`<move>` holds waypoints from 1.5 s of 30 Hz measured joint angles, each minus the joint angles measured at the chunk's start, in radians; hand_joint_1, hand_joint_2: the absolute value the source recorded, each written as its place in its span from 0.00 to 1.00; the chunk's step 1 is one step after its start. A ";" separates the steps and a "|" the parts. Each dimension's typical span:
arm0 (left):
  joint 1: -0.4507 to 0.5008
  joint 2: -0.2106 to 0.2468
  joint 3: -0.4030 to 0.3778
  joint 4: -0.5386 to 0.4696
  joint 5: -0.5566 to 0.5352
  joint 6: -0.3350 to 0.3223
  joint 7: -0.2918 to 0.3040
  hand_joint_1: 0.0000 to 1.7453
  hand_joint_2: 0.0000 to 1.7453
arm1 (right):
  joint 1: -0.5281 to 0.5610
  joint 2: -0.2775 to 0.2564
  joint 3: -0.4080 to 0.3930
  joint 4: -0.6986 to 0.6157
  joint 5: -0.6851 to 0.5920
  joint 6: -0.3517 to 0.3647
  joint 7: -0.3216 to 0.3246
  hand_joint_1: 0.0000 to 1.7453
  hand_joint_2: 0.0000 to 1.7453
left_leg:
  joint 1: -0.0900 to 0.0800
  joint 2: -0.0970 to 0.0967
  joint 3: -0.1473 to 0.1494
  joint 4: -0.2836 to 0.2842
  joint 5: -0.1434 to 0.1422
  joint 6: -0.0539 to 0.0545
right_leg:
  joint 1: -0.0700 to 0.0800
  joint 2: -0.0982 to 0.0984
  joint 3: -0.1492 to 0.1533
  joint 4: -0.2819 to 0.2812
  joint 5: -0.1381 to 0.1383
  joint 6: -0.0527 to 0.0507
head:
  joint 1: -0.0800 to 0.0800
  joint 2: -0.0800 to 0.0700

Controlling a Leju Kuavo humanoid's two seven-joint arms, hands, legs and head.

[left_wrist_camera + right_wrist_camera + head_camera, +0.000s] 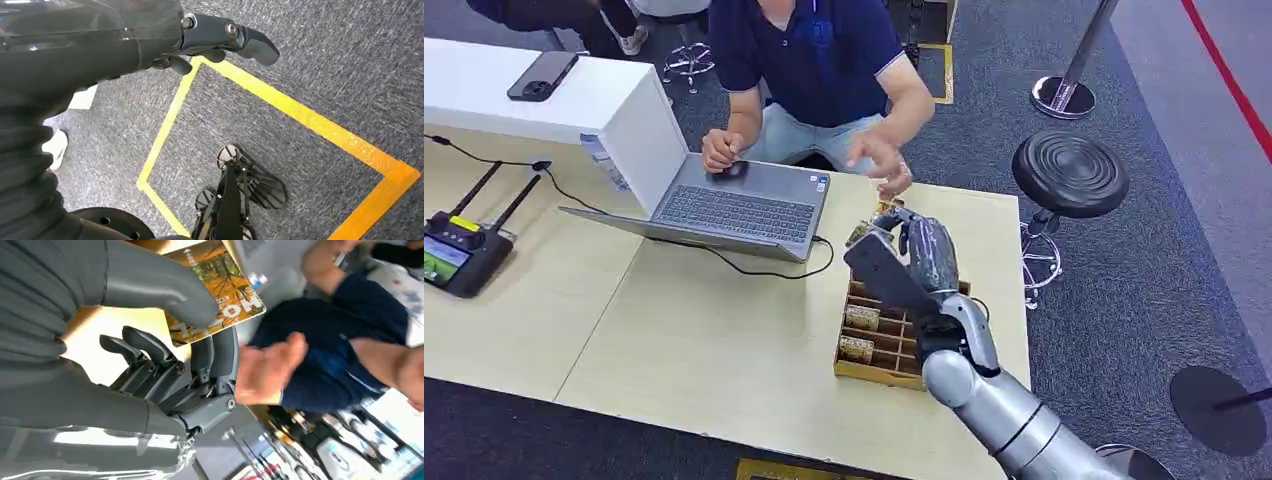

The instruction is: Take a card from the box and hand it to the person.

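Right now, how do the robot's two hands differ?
The right robot hand pinches an orange printed card between thumb and fingers; the left robot hand holds nothing. The right is raised over the pale wooden table toward the person's reaching hand; the left hangs above grey carpet. Both are dark grey.

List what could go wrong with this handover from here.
1. The right hand pinches the card near one end between thumb and fingers, so it may slip or twist loose.
2. The person's hand is blurred, apparently moving near the card; a hasty grab could miss it or bump the fingers.
3. A dropped card could land on the table or in the box.
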 joint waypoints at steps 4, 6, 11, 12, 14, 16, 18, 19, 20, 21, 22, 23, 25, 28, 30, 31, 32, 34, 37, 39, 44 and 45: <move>0.000 -0.003 0.000 0.000 -0.012 -0.006 0.004 0.00 1.00 | -0.059 0.020 0.003 0.021 0.032 -0.005 -0.015 1.00 1.00 | 0.000 0.000 0.000 0.000 0.000 0.000 | 0.000 0.000 0.000 0.000 0.000 0.000 | 0.000 0.000; 0.000 -0.005 -0.001 0.000 -0.024 -0.009 0.008 0.00 1.00 | -0.086 0.034 0.006 0.047 0.071 -0.023 -0.019 1.00 1.00 | 0.000 0.000 0.000 0.000 0.000 0.000 | 0.000 0.000 0.000 0.000 0.000 0.000 | 0.000 0.000; -0.001 -0.010 -0.004 0.000 -0.038 -0.014 0.014 0.00 1.00 | -0.147 0.083 0.019 0.143 0.210 -0.094 -0.023 1.00 1.00 | 0.000 0.000 -0.001 0.000 0.000 0.000 | 0.000 -0.001 0.000 0.000 0.000 0.000 | 0.000 0.000; -0.001 -0.011 -0.005 0.000 -0.039 -0.014 0.014 0.00 1.00 | -0.152 0.089 0.020 0.154 0.227 -0.106 -0.024 1.00 1.00 | 0.000 0.000 -0.001 0.000 0.000 0.000 | 0.000 -0.001 0.000 0.000 0.000 0.000 | 0.000 0.000; -0.001 -0.012 -0.005 0.000 -0.040 -0.014 0.014 0.00 1.00 | -0.164 0.100 0.021 0.176 0.240 -0.112 -0.025 1.00 1.00 | 0.000 0.000 -0.001 0.000 0.000 0.000 | 0.000 -0.001 0.000 0.000 0.000 0.000 | 0.000 0.000; 0.000 -0.013 -0.005 0.000 -0.040 -0.014 0.014 0.00 1.00 | -0.171 0.107 0.023 0.195 0.240 -0.114 -0.025 1.00 1.00 | 0.000 0.000 -0.001 0.000 0.000 0.000 | 0.000 -0.001 0.000 0.000 0.000 0.000 | 0.000 0.000; 0.000 -0.014 -0.005 0.000 -0.040 -0.015 0.015 0.00 1.00 | -0.176 0.114 0.025 0.209 0.241 -0.114 -0.025 1.00 1.00 | 0.000 0.000 -0.001 0.000 0.000 0.000 | 0.000 -0.001 0.000 0.000 0.000 0.000 | 0.000 0.000; 0.000 -0.014 -0.005 0.000 -0.040 -0.015 0.015 0.00 1.00 | -0.178 0.117 0.026 0.216 0.241 -0.114 -0.025 1.00 1.00 | 0.000 0.000 -0.001 0.000 0.000 0.000 | 0.000 -0.001 0.000 0.000 0.000 0.000 | 0.000 0.000; 0.000 -0.014 -0.005 0.000 -0.040 -0.015 0.015 0.00 1.00 | -0.180 0.119 0.027 0.223 0.241 -0.114 -0.025 1.00 1.00 | 0.000 0.000 -0.001 0.000 0.000 0.000 | 0.000 -0.001 0.000 0.000 0.000 0.000 | 0.000 0.000; 0.000 -0.014 -0.005 0.000 -0.040 -0.015 0.015 0.00 1.00 | -0.181 0.121 0.028 0.229 0.241 -0.114 -0.025 1.00 1.00 | 0.000 0.000 -0.001 0.000 0.000 0.000 | 0.000 -0.001 0.000 0.000 0.000 0.000 | 0.000 0.000; 0.000 -0.014 -0.005 0.000 -0.040 -0.015 0.015 0.00 1.00 | -0.181 0.122 0.029 0.233 0.241 -0.114 -0.026 1.00 1.00 | 0.000 0.000 -0.001 0.000 0.000 0.000 | 0.000 -0.001 0.000 0.000 0.000 0.000 | 0.000 0.000; 0.000 -0.014 -0.005 0.000 -0.040 -0.015 0.015 0.00 1.00 | -0.181 0.124 0.031 0.237 0.241 -0.114 -0.026 1.00 1.00 | 0.000 0.000 -0.001 0.000 0.000 0.000 | 0.000 -0.001 0.000 0.000 0.000 0.000 | 0.000 0.000; 0.000 -0.015 -0.005 0.000 -0.040 -0.015 0.015 0.00 1.00 | -0.182 0.126 0.033 0.244 0.242 -0.114 -0.026 1.00 1.00 | 0.000 0.000 -0.001 0.000 0.000 0.000 | 0.000 -0.001 0.000 0.000 0.000 0.000 | 0.000 0.000; 0.000 -0.015 -0.005 0.000 -0.040 -0.015 0.015 0.00 1.00 | -0.183 0.127 0.034 0.254 0.263 -0.121 -0.022 1.00 1.00 | 0.000 0.000 -0.001 0.000 0.000 0.000 | 0.000 -0.001 0.000 0.000 0.000 0.000 | 0.000 0.000; 0.000 -0.015 -0.005 0.000 -0.041 -0.015 0.016 0.00 1.00 | -0.183 0.128 0.035 0.262 0.319 -0.140 -0.012 1.00 1.00 | 0.000 0.000 -0.001 0.000 0.000 0.000 | 0.000 -0.001 0.000 0.000 0.000 0.000 | 0.000 0.000; 0.000 -0.016 -0.005 0.000 -0.041 -0.015 0.016 0.00 1.00 | -0.184 0.128 0.037 0.265 0.343 -0.146 -0.004 1.00 1.00 | 0.000 0.000 -0.001 0.000 0.000 0.000 | 0.000 -0.001 0.000 0.000 0.000 0.000 | 0.000 0.000; 0.000 -0.016 -0.005 0.000 -0.041 -0.015 0.015 0.00 1.00 | -0.184 0.128 0.038 0.268 0.370 -0.150 0.004 0.00 1.00 | 0.000 0.000 -0.001 0.000 0.000 0.000 | 0.000 -0.001 0.000 0.000 0.000 0.000 | 0.000 0.000; 0.000 -0.018 -0.005 0.000 -0.042 -0.018 0.009 0.00 1.00 | -0.185 0.128 0.043 0.273 0.404 -0.151 0.016 0.00 1.00 | 0.000 0.000 -0.001 0.000 0.000 0.000 | 0.000 -0.001 0.000 0.000 0.000 0.000 | 0.000 0.000; 0.000 -0.019 -0.008 0.000 -0.043 -0.027 -0.005 0.00 0.00 | -0.185 0.125 0.048 0.280 0.439 -0.150 0.030 0.00 1.00 | 0.000 0.000 -0.001 0.000 0.000 0.000 | 0.000 -0.001 0.000 0.000 0.000 0.000 | 0.000 0.000; 0.000 -0.020 -0.012 0.000 -0.040 -0.027 -0.019 0.00 0.00 | -0.185 0.122 0.049 0.280 0.465 -0.145 0.045 0.00 1.00 | 0.000 0.000 0.000 0.000 0.000 0.000 | 0.000 -0.001 0.000 0.000 0.000 0.000 | 0.000 0.000; 0.000 -0.023 -0.013 0.000 -0.037 -0.027 -0.029 0.00 0.00 | -0.184 0.115 0.049 0.279 0.483 -0.137 0.057 0.00 1.00 | 0.000 0.000 0.000 0.000 0.000 0.000 | 0.000 0.000 0.000 0.000 0.000 0.000 | 0.000 0.000; 0.000 -0.023 -0.013 0.000 -0.037 -0.027 -0.032 0.00 0.00 | -0.184 0.114 0.049 0.279 0.484 -0.135 0.057 0.00 1.00 | 0.000 0.000 0.000 0.000 0.000 0.000 | 0.000 0.000 0.000 0.000 0.000 0.000 | 0.000 0.000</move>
